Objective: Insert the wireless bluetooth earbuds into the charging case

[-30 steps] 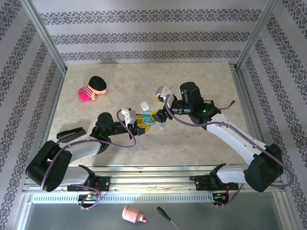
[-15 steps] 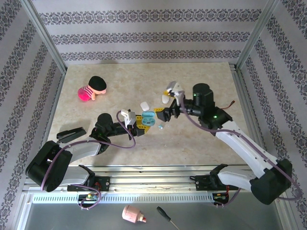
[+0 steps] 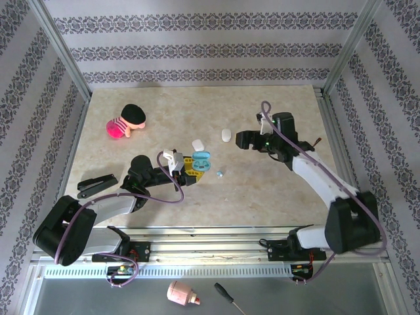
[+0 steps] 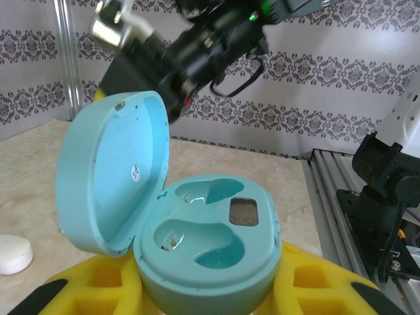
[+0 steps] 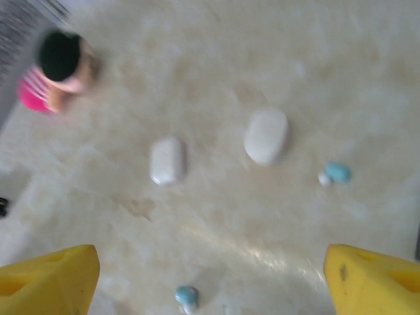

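A pale blue charging case (image 4: 207,239) stands with its lid (image 4: 111,174) swung open toward the back and both sockets empty. My left gripper (image 4: 210,292) is shut on it, a yellow finger (image 4: 98,289) on each side; the top view shows this case (image 3: 202,159) left of centre. My right gripper (image 3: 245,139) hovers apart from it, to the right and farther back. Seen from its wrist, the right gripper (image 5: 211,281) is open wide and holds nothing. Two pale blue earbuds (image 5: 187,296) (image 5: 336,173) lie on the table below it. One earbud (image 3: 220,173) lies just right of the case.
Two shut white cases (image 3: 198,145) (image 3: 226,135) lie behind the blue case. A pink and black plush toy (image 3: 126,121) sits at the far left, a black clip-like tool (image 3: 97,182) at the near left. Aluminium rails (image 3: 325,98) edge the marble table.
My right gripper has pulled away from the blue case, moving right and toward the back. The left gripper keeps the open case in about the same place.
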